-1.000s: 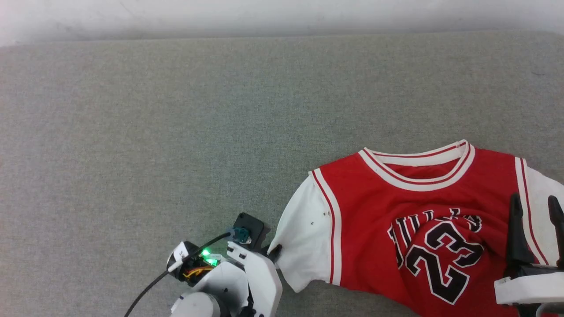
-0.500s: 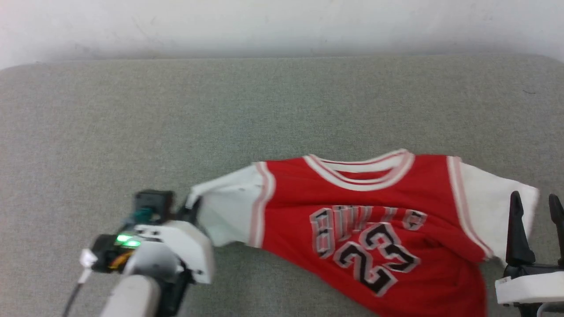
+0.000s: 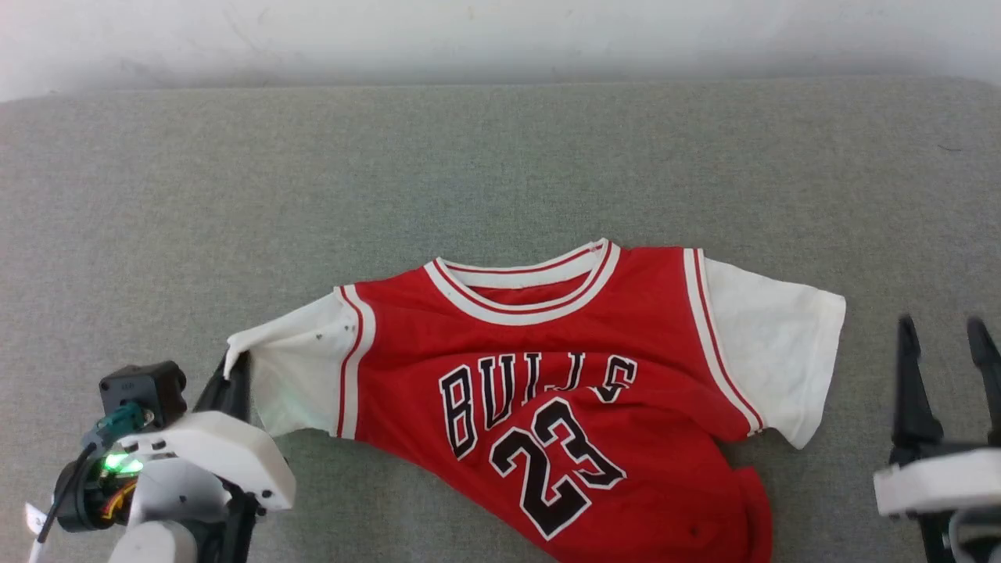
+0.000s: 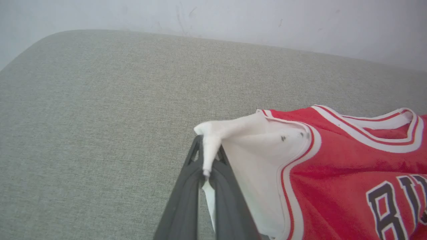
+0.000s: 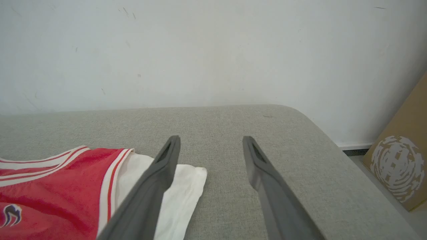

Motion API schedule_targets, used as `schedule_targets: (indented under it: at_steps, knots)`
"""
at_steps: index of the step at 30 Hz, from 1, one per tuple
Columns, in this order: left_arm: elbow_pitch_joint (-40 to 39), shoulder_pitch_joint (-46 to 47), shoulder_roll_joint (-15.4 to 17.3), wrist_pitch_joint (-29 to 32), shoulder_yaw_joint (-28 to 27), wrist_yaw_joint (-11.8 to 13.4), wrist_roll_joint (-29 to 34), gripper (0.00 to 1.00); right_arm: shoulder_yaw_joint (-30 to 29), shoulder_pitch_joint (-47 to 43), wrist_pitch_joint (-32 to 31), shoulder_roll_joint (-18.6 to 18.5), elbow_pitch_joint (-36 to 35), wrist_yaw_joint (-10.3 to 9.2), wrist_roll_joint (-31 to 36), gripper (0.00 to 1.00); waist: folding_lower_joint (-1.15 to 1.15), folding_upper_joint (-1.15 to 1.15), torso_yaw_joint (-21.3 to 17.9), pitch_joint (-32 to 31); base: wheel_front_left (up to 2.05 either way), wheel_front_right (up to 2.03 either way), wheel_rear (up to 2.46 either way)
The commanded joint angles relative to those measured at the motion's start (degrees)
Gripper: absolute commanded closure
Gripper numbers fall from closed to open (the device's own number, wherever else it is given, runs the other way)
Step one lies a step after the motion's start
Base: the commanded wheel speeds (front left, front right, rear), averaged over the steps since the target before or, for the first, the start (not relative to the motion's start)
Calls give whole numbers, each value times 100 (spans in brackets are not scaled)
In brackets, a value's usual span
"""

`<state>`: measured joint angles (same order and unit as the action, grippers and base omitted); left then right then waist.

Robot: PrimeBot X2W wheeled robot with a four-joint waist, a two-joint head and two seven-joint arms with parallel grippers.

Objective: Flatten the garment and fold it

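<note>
Left gripper (image 3: 232,375) clamping white sleeve (image 3: 293,367) of garment (image 3: 547,344) at 9 o'clock; right gripper (image 3: 941,340) waiting wide open, empty, at 3 o'clock. Garment lying face-up on grey pad (image 3: 469,156), looking light, limp; opposite sleeve (image 3: 774,352) offering next hold.

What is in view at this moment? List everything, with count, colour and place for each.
garment: one, red jersey with white sleeves and black-and-white BULLS 23, front up on the padded surface, lower part rumpled.
padded surface: one, grey fabric, under the garment.
wall: one, white, behind the surface.
cardboard box: one, brown with white print, past the surface's right end.
left gripper: one, dark fingers, shut on a white sleeve's tip.
right gripper: one, dark fingers, open, right of the other sleeve, holding nothing.
</note>
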<state>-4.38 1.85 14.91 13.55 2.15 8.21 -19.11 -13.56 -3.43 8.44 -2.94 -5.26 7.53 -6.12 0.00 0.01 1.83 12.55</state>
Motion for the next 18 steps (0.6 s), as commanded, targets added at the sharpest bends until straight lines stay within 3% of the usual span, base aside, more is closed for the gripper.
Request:
schedule_targets:
  at_steps: [1,7,14,18]
  knots:
    - [-57,-59,-33,-45,6,38,-48,100,35,186,-55,6,-71,-4,52,0,0,-1,-7,31,0,0,0]
    - [-320,-84,-168,-190,101,30,-107,100,63,1001,-1175,6,-312,-4,-41,0,0,-1,-14,237,0,0,0]
    - [-560,72,-172,-281,185,-15,-94,100,-22,1672,-3540,6,-81,-4,-12,0,0,-1,92,603,0,0,0]
    - [-597,169,-186,-303,239,-55,-123,100,-20,1802,-4531,-104,67,-4,257,0,0,-1,185,758,0,0,0]
